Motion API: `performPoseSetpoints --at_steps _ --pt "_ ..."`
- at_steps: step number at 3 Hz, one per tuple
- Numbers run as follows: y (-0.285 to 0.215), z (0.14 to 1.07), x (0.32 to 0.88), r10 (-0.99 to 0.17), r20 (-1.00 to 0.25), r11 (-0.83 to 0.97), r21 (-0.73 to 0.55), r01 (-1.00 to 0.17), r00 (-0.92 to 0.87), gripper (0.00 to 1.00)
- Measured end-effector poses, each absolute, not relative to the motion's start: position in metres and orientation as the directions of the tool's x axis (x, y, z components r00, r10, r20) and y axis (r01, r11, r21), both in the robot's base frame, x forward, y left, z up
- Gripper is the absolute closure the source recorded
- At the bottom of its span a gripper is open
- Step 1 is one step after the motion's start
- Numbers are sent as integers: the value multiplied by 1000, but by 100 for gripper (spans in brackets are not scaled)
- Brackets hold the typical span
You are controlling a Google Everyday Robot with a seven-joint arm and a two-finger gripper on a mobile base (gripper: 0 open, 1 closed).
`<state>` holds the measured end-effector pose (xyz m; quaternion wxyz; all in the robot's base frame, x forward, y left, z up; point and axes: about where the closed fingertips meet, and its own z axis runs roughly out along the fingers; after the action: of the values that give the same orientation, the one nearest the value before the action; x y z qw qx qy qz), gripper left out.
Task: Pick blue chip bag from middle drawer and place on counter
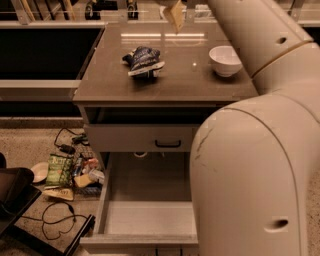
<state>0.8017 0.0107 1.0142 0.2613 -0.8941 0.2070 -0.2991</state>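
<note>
The blue chip bag (142, 60) lies free on the counter (190, 82), left of its middle. My gripper (175, 14) is high at the top edge of the camera view, above and behind the bag, apart from it, open and holding nothing. Only its tan tip shows. The middle drawer (106, 200) is pulled out below, with a pale floor and nothing visible in it. My arm hides its right side.
A white bowl (225, 60) stands on the counter's right side. A shallower drawer front with a black handle (168, 143) is slightly open above the middle drawer. A green snack bag (60, 170), cables and small items lie on the speckled floor at left. My arm's body (250, 175) fills the right.
</note>
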Motion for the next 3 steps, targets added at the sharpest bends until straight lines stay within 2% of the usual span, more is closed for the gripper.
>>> performPoseSetpoints --at_steps 2,3 --pt "-111 1145 753 -779 491 -620 -697 -361 390 0" --pt "-198 1142 714 -862 482 -489 -711 -506 157 0"
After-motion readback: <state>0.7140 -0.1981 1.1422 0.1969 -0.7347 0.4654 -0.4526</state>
